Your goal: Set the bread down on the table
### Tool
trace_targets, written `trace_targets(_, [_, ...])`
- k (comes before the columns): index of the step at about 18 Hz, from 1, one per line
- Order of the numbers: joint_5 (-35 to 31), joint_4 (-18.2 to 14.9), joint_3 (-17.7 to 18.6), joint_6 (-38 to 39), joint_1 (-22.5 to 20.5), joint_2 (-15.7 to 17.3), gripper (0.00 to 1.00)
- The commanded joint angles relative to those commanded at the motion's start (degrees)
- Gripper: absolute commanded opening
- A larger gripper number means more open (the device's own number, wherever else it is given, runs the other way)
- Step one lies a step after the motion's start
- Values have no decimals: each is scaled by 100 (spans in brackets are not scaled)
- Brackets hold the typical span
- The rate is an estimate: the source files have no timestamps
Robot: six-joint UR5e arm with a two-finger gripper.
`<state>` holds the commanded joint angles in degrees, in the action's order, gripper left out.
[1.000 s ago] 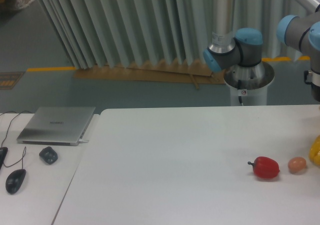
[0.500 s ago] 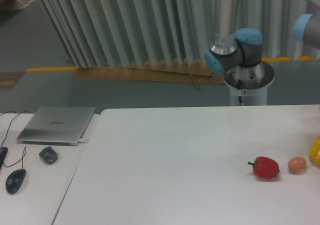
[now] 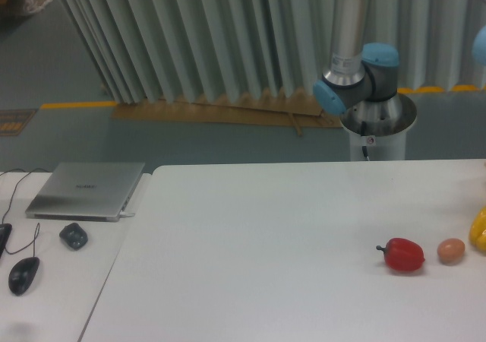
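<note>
Neither the bread nor the gripper is showing anywhere in this view — only the arm's base and lower links (image 3: 358, 68) are standing behind the table (image 3: 250, 228), so whether the fingers are apart, together or clamped on anything cannot be told. Lying near the table's right edge are a red pepper (image 3: 403, 254), a tan egg-shaped thing (image 3: 451, 251) just beside it, and a yellow thing (image 3: 478, 230) cut off by the frame. Judging from this, the placing is looking not yet done — no bread is resting on the tabletop.
</note>
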<state>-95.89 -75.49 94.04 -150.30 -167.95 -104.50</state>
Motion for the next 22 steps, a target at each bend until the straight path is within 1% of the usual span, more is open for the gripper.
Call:
trace_targets(3, [325,-45,-62,79,-123,-53,100])
trace_targets(7, [510,-27,-70,71,-351,-132,100])
trace_targets(13, [458,-36,-141,53,-501,-246,100])
trace_targets(15, [449,-36,-150,44,-493,-281,100])
trace_targets(18, [440,-36,-132,44,-466,-448,100])
trace_targets(22, [440,-27,-141,53,-501,-536,100])
